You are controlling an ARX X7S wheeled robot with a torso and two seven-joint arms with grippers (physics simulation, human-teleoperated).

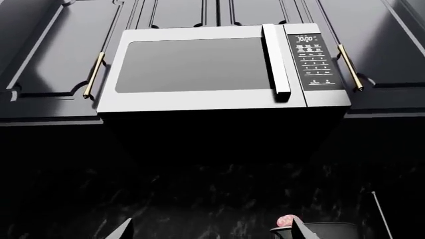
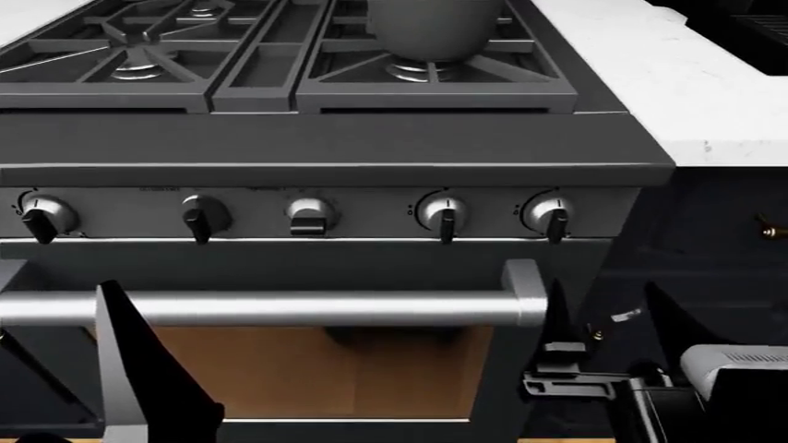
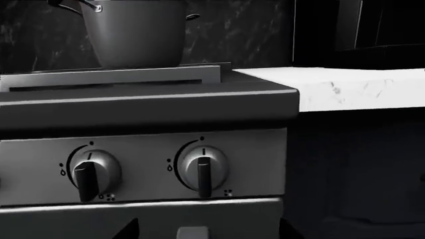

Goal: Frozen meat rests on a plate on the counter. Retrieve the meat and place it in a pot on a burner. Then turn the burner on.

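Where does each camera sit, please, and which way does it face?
Head: above the stove front, facing down at knobs, oven handle and pot; both arms show.
Left wrist: on the left arm, tilted up at the microwave; left pincer tips show.
Right wrist: on the right arm, level with two knobs; right pincer tips show.
Shared: head and right wrist both see pot and counter.

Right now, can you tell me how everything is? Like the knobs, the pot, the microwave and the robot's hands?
pot: upright on the burner at the stove's right.
meat: only a pinkish end shows, at the pot's rim.
stove knobs: the middle one lies sideways, the others point roughly down.
microwave: door shut, display lit.
oven handle: level; door looks closed.
left gripper: open, holding nothing.
right gripper: open, facing the right knobs.
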